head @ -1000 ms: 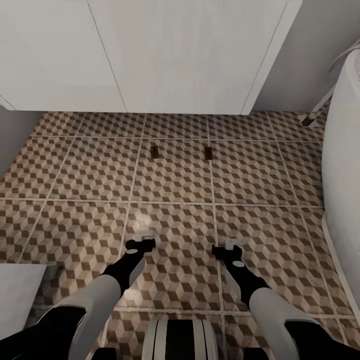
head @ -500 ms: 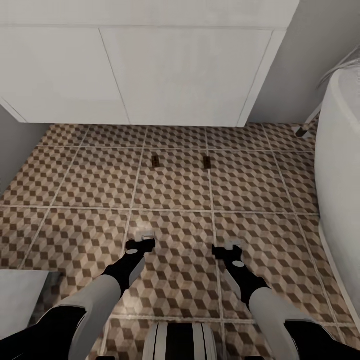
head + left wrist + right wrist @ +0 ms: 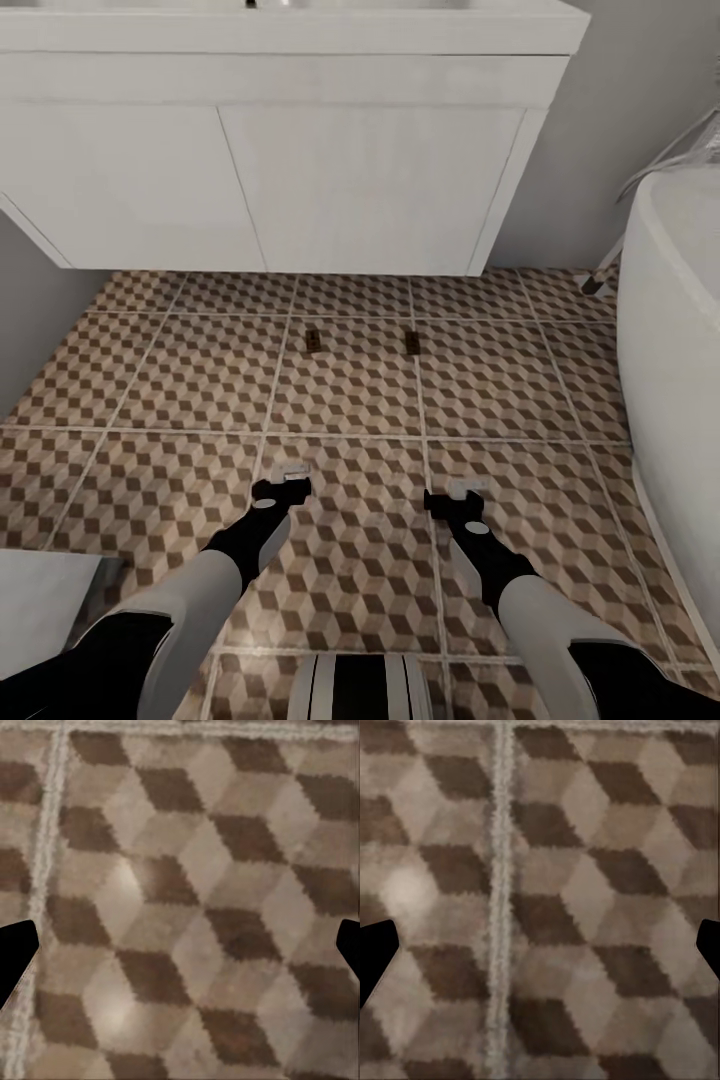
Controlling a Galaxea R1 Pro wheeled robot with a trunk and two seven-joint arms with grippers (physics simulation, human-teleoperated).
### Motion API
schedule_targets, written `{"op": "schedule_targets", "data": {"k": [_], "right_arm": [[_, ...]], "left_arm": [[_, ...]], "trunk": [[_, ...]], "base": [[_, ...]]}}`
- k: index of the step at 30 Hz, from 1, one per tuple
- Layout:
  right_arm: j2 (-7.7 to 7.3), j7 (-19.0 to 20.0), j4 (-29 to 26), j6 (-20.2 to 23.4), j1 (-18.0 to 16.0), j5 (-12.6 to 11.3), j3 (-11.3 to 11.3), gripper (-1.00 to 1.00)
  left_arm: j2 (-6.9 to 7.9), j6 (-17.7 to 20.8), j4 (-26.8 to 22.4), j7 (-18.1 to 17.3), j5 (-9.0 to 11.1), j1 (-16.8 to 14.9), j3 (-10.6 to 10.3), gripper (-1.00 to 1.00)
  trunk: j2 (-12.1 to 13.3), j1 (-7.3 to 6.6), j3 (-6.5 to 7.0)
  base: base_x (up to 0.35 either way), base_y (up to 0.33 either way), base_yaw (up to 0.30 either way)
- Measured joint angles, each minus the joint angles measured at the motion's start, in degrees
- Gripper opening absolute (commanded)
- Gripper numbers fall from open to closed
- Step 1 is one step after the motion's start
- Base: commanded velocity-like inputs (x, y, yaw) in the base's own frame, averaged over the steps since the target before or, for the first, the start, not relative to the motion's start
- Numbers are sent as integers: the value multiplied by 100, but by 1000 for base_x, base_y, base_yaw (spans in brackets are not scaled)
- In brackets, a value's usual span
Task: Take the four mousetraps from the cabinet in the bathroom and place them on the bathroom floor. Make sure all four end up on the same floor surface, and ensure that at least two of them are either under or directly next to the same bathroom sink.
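Down on the bathroom floor [image 3: 350, 390], 2 mousetraps lie flat on the cube-patterned tiles, side by side but well apart: the left mousetrap [image 3: 313, 341] and the right mousetrap [image 3: 412, 342]. Both sit on the tiles in front of a white basin unit [image 3: 300, 180] with plain flat doors, near its foot but not touching it, and each lies close to a pale grout line. They look like small dark brown boards; their wire parts are too small to make out.

Nearer the robot, both arms reach forward and down over the tiles. The left gripper [image 3: 290, 470] hangs above the floor with its jaws spread and nothing between them; in the left wrist view its dark fingertips [image 3: 15, 956] show at the 2 opposite edges with bare tile between. The right gripper [image 3: 465, 489] is likewise spread wide and empty, its fingertips [image 3: 375, 956] standing far apart over a grout line in the right wrist view. Both grippers are well short of the mousetraps.

To the robot's right curves the white wall of a bathtub [image 3: 670, 400]. A grey wall [image 3: 600, 150] rises behind it, beside the basin unit.
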Motion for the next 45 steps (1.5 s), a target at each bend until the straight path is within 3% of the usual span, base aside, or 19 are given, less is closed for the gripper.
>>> {"op": "schedule_targets", "data": {"k": [20, 33, 40, 45], "right_arm": [[-14, -18, 0, 44, 0, -8, -14, 100], [-71, 12, 100, 53, 3, -39, -15, 100], [-107, 9, 321, 56, 8, -46, -18, 100], [-239, 11, 588, 49, 9, -47, -16, 100]], "left_arm": [[0, -102, 28, 2, 18, -1, 0, 100], [32, -322, 581, 33, 30, 0, 8, 100], [178, -600, 1058, 61, 128, 0, 18, 100], [341, -642, 1317, 66, 176, 0, 18, 100]], "trunk": [[27, -52, 443], [44, -85, 731], [54, -103, 887], [60, -116, 997]], "base": [[0, 0, 0], [0, 0, 0], [0, 0, 0], [0, 0, 0]]}}
